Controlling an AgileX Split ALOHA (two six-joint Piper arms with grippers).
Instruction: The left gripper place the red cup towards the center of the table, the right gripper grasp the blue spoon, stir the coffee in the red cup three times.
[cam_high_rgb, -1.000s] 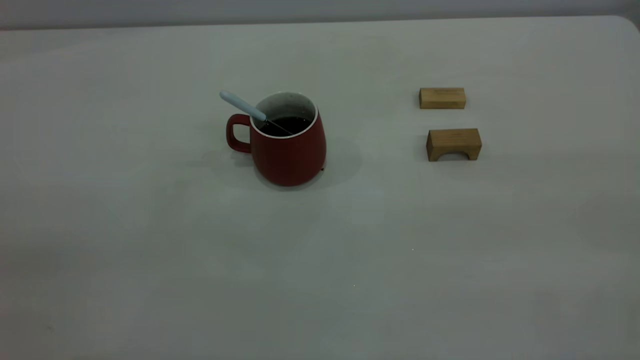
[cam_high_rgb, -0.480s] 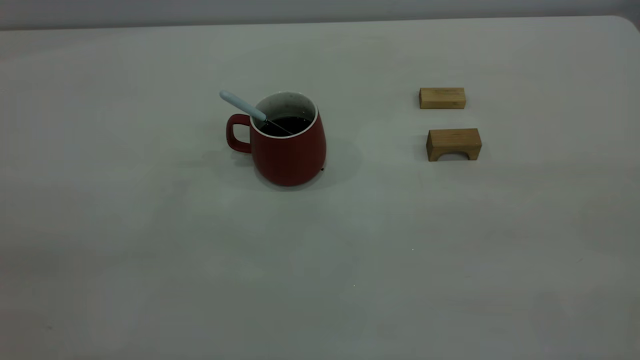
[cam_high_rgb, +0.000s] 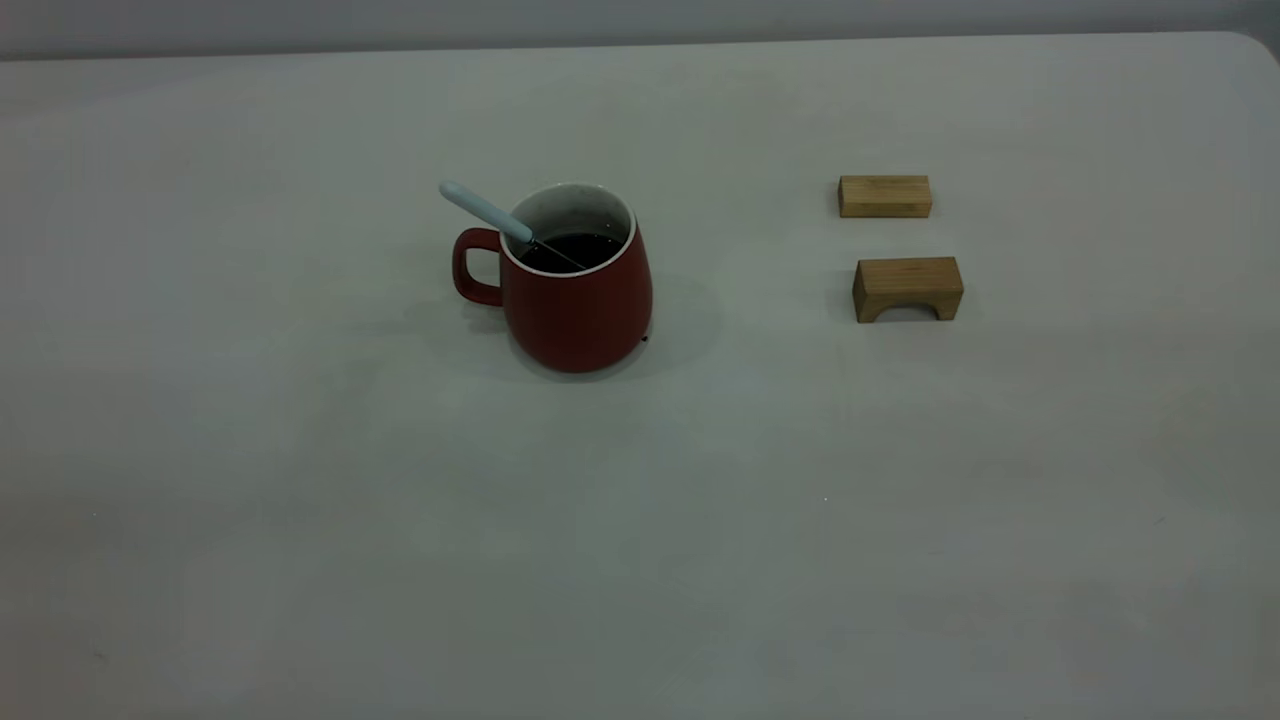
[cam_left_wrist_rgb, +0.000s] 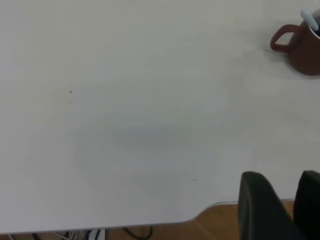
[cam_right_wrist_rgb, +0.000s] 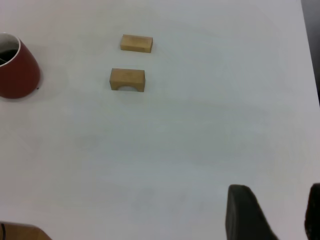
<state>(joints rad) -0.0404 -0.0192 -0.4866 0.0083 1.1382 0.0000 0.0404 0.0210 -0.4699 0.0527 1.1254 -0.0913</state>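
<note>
both end effectors (cam_left_wrist_rgb: 280, 210) (cam_right_wrist_rgb: 272, 215) gape, cropped; blue spoon (cam_high_rgb: 487, 213) bowl sunk (red cup (cam_high_rgb: 578, 300)).

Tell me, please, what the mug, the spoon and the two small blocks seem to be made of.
The mug: probably ceramic, matte dark-red outside, speckled white inside.
The spoon: pale blue handle, maybe plastic or ceramic; thin grey neck looks like metal.
The two blocks: light brown wood, apparently unpainted; one has an arched cut-out.

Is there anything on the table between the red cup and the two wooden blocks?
No. In the exterior view, only bare table lies between the red cup and the wooden blocks.
</note>
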